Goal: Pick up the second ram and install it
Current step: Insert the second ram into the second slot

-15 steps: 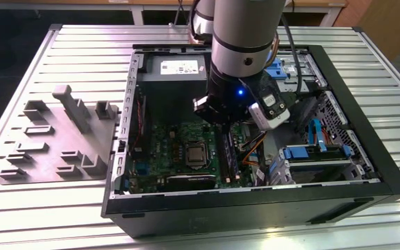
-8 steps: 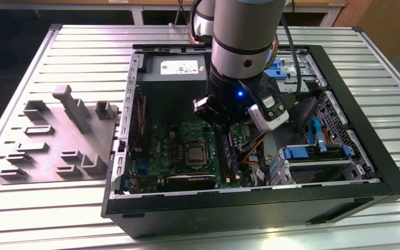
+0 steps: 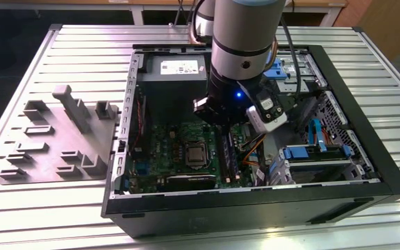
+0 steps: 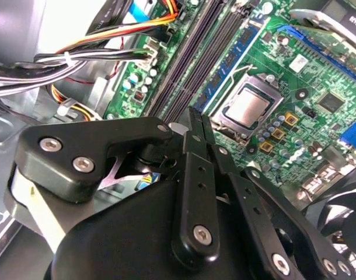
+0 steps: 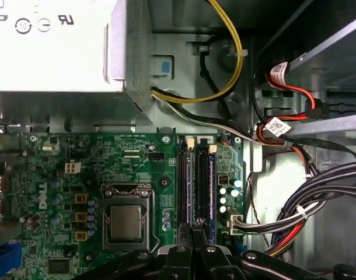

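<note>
End effector [image 5: 195, 224], fingers closed together, points straight down over the slot rails [image 5: 182, 175].

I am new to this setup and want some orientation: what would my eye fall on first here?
Most striking is the grey robot arm reaching down into the open computer case. In the first wrist view, its gripper is at the long memory slots, beside the shiny processor.

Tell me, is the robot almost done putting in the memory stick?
Nearly, it looks. Done: a blue-green memory stick stands seated in the memory slots. In hand: the gripper is down right at those slots. Left: I can't tell whether a second one is clicked in.
</note>
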Robot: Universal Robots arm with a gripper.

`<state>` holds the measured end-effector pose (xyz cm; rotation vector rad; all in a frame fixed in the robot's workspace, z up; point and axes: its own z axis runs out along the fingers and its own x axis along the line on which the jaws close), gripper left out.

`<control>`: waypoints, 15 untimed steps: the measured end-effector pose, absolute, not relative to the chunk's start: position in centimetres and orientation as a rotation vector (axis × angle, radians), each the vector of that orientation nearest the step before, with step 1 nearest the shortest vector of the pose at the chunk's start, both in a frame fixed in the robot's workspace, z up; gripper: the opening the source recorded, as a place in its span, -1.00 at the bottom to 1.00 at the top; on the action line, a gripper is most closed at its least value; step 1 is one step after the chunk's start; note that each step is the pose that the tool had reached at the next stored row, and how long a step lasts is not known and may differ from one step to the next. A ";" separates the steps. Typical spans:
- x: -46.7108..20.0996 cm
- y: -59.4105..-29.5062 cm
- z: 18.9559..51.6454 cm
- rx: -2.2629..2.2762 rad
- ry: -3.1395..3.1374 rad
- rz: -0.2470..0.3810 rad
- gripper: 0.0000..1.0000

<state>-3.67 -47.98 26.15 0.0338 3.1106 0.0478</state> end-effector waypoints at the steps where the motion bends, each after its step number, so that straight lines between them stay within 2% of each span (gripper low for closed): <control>1: -3.7 -48.0 26.1 0.043 3.110 0.048 -0.76; 15: -3.6 -47.9 25.7 0.103 3.108 0.047 -0.76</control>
